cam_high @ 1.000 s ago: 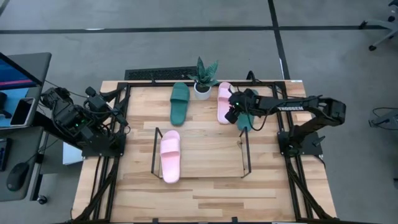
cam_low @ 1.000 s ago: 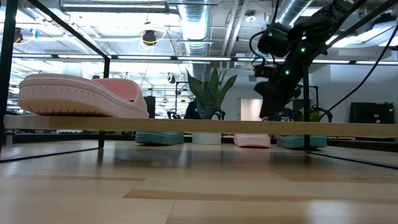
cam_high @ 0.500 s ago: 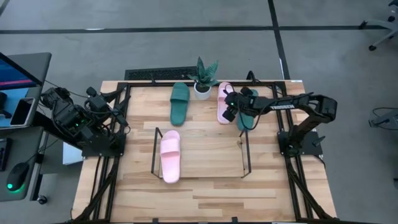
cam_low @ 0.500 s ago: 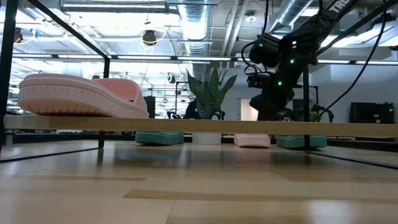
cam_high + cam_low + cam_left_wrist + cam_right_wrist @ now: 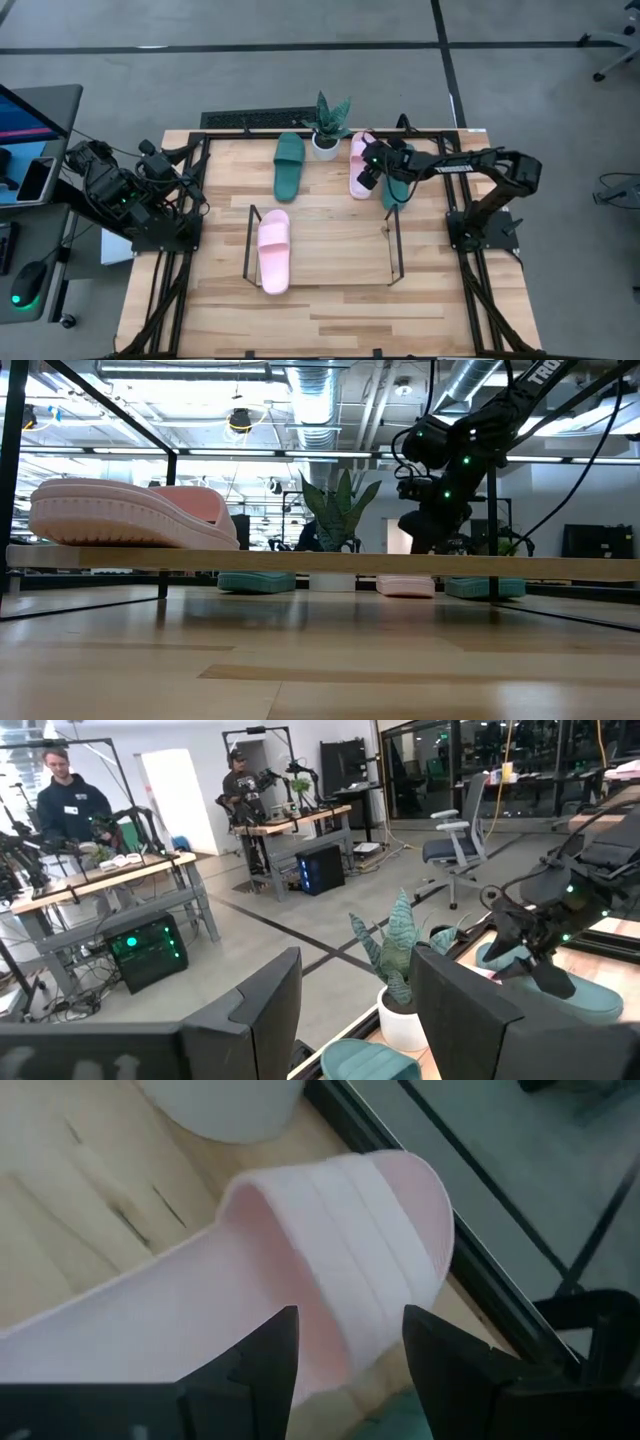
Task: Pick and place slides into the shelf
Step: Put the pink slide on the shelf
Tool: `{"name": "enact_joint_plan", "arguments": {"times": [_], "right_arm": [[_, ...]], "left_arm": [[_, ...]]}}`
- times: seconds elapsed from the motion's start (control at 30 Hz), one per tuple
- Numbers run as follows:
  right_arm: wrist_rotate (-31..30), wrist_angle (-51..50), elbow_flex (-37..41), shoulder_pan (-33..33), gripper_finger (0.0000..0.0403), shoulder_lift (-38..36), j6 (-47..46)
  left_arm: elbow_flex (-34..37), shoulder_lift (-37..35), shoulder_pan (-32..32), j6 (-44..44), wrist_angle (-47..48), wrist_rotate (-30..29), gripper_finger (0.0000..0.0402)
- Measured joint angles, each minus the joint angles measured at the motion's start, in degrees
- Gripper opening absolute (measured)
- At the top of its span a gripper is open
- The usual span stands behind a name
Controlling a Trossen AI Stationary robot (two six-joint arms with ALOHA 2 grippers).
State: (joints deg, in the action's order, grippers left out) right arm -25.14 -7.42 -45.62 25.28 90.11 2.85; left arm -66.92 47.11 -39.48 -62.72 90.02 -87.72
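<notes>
One pale pink slide (image 5: pixel 273 250) lies on the black wire shelf (image 5: pixel 396 252), near its left end; in the low view this slide (image 5: pixel 130 515) rests on the shelf's wooden board. The other pink slide (image 5: pixel 358 165) lies on the table by the far edge, and one green slide (image 5: pixel 288 165) lies left of it. The second green slide (image 5: pixel 393 190) is partly under the right arm. My right gripper (image 5: pixel 368 168) hovers open over the far pink slide; its fingers stand on either side of the wide strap (image 5: pixel 380 1240). My left gripper (image 5: pixel 355 1020) waits open at the table's left edge.
A small potted plant (image 5: pixel 327 128) in a white pot stands between the green and pink slides at the far edge. A black metal frame (image 5: pixel 200 150) edges the table. The shelf's middle and right part carry no slides. People stand at benches (image 5: pixel 70 800) in the room behind.
My right gripper has moved slightly toward the table's far edge, and now stands over the far pink slide. No slide has moved.
</notes>
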Motion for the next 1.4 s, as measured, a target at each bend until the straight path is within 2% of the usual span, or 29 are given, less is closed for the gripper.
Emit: {"name": "enact_joint_plan", "arguments": {"times": [0.2, 0.33, 0.6, 0.73, 0.87, 1.03, 1.4], "right_arm": [[0.7, 1.1, -0.6, 0.0, 0.017, 5.3, 0.7], [-2.7, 2.5, -1.6, -0.7, 0.0169, 8.6, 0.7], [-9.6, 4.8, -3.7, -0.3, 0.0164, 9.7, 1.7], [-9.2, 4.3, -3.7, 0.5, 0.0154, 9.7, 1.9], [-9.2, 4.6, -3.7, 0.8, 0.0121, 9.7, 1.7], [-7.1, 4.5, -3.7, 0.9, 0.0018, 9.7, 0.1], [-6.5, 0.3, -4.3, 0.3, 0.0003, 9.3, -4.4]], "left_arm": [[0.0, 0.0, 0.0, 0.0, 0.0, 0.1, 0.0176], [0.0, 0.0, 0.0, 0.0, 0.0, 0.2, 0.0176], [0.0, 0.0, 0.0, 0.0, 0.0, 1.9, 0.0176], [0.0, 0.0, 0.0, 0.0, 0.0, 1.9, 0.0176], [0.0, 0.0, 0.0, 0.0, 0.0, 1.9, 0.0176], [0.0, 0.0, 0.0, 0.0, 0.0, 1.9, 0.0176], [0.0, 0.0, 0.0, 0.3, 0.0, 3.0, 0.0176]]}}
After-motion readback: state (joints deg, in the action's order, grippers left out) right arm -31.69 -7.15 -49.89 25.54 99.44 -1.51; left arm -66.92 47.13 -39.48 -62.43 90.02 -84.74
